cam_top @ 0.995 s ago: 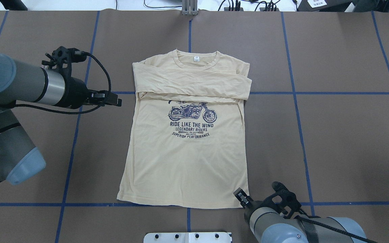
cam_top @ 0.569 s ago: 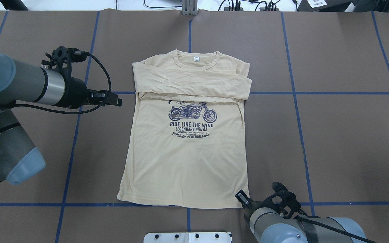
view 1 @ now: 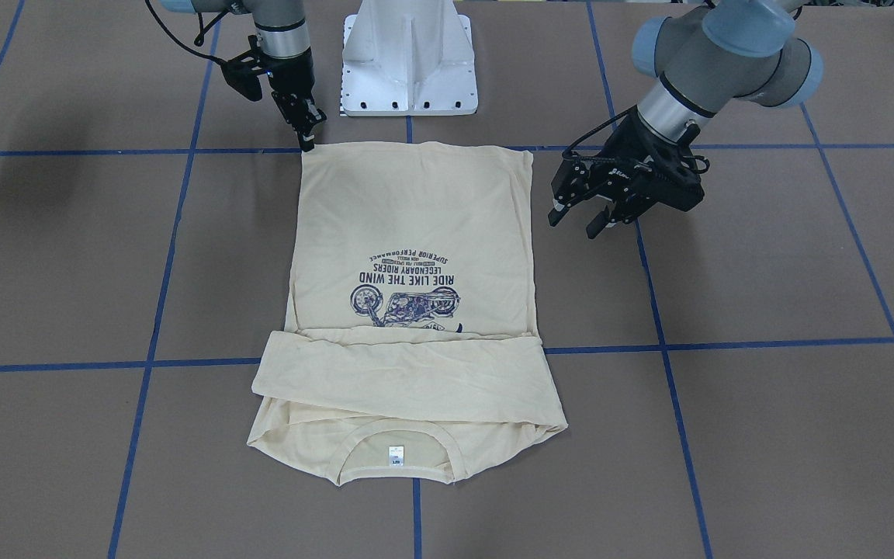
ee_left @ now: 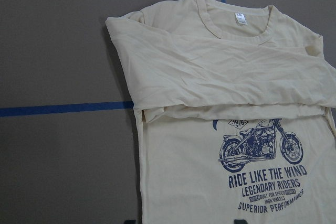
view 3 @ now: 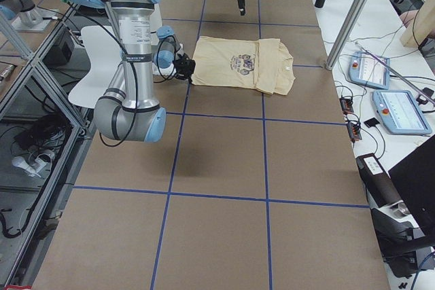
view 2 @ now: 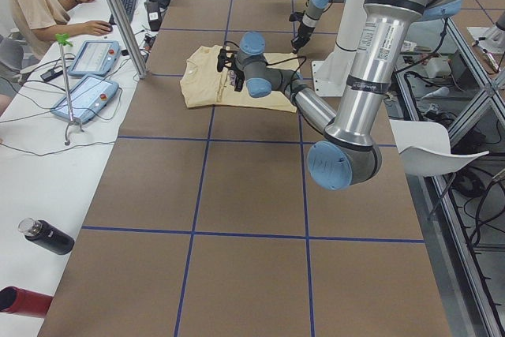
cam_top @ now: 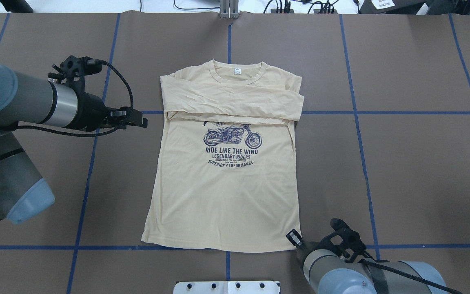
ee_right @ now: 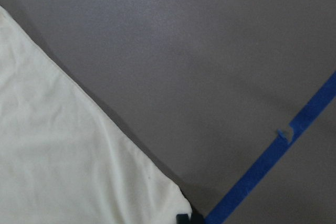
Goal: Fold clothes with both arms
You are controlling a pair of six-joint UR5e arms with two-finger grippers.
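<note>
Seems my black right tool (cam_top: pixel 293 237) crept a hair toward the near hem corner (cam_top: pixel 295 246) of the pale cream-yellow long-sleeved T-shirt (cam_top: pixel 222 196), which runs lengthwise away from it; that tool is now shut. Left tool (view 1: pixel 577 223) gapes empty beside the folded sleeves (cam_top: pixel 231 102).

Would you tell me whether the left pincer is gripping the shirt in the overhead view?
No, the left pincer sits off the T-shirt's side edge, with bare table between them.

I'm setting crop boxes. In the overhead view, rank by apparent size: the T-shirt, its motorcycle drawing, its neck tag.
1. T-shirt
2. motorcycle drawing
3. neck tag
All lie flat; ranking is sure.
</note>
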